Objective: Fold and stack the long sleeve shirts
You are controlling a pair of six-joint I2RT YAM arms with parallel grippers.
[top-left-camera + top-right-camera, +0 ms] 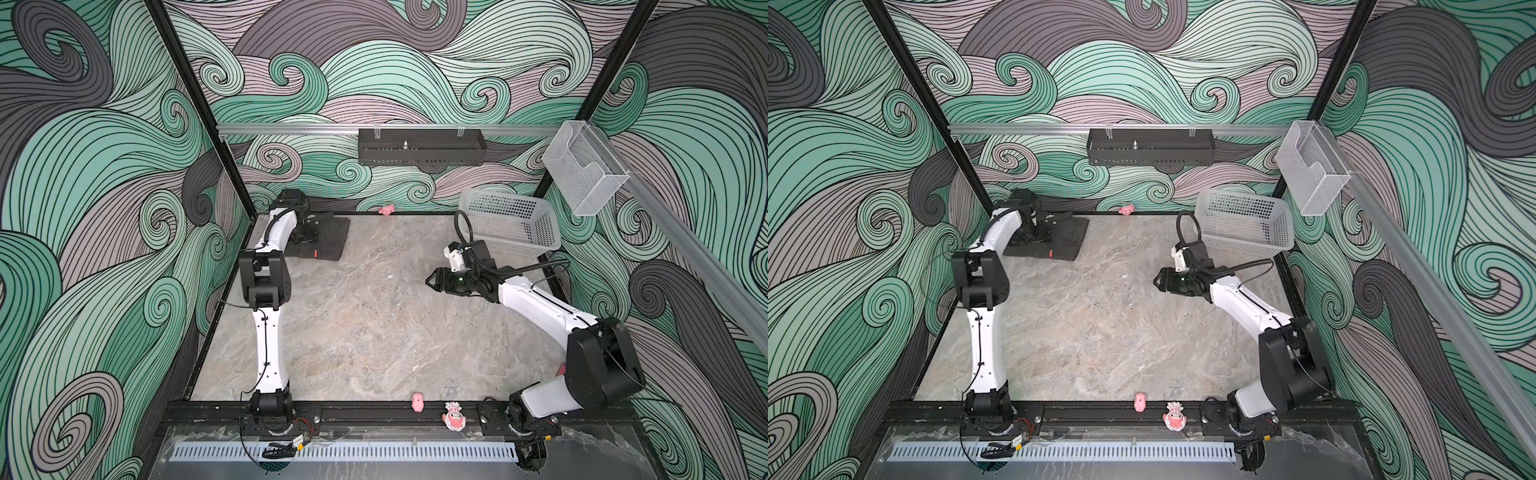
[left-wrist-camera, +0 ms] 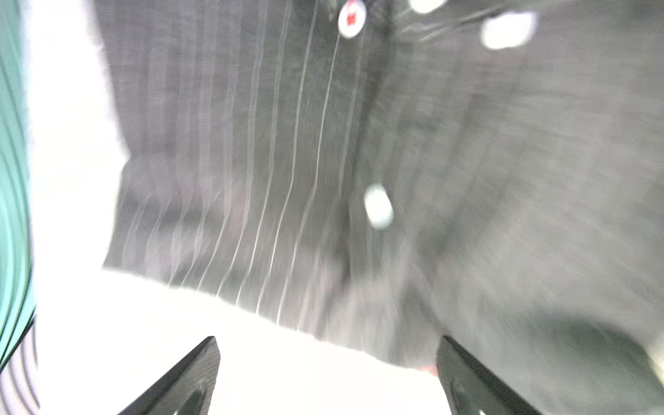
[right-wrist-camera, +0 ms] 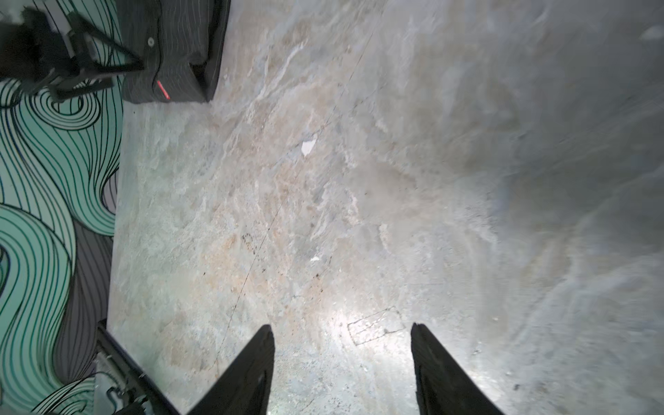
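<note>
In both top views the shirt (image 1: pixel 328 245) (image 1: pixel 1067 243) lies as a flat, dark, folded rectangle in the far left corner of the counter (image 1: pixel 374 324), close by the wall; the left hand (image 1: pixel 311 228) hangs right over it, and the right hand (image 1: pixel 430 281) sits well apart on the other side, low over bare counter, near the basket (image 1: pixel 498 208); to my eye the folding is done and this is the setting-down at the stacking spot. The left arm (image 1: pixel 274 232) covers the near left part of the shirt, so I cannot tell from here whether the fingers touch cloth. In the left wrist view the left hand (image 2: pixel 328 339) stands with its fingers wide apart and nothing between them; the shirt (image 2: pixel 359 143) fills the picture just past them, pinstriped, with a pale button (image 2: pixel 377 206), but the whole view is smeared and I cannot make out the collar or the sleeves. In the right wrist view the right hand (image 3: pixel 342 326) is also spread and empty over the counter; far off I see the shirt (image 3: pixel 172 54) with its red tag (image 3: pixel 163 90) on the near edge, and the left hand (image 3: pixel 97 68) beside it. The next move, I judge, asks the left hand to lift straight up without snagging the top layer; I see no second shirt in any view, and the basket's inside shows only in part.
</note>
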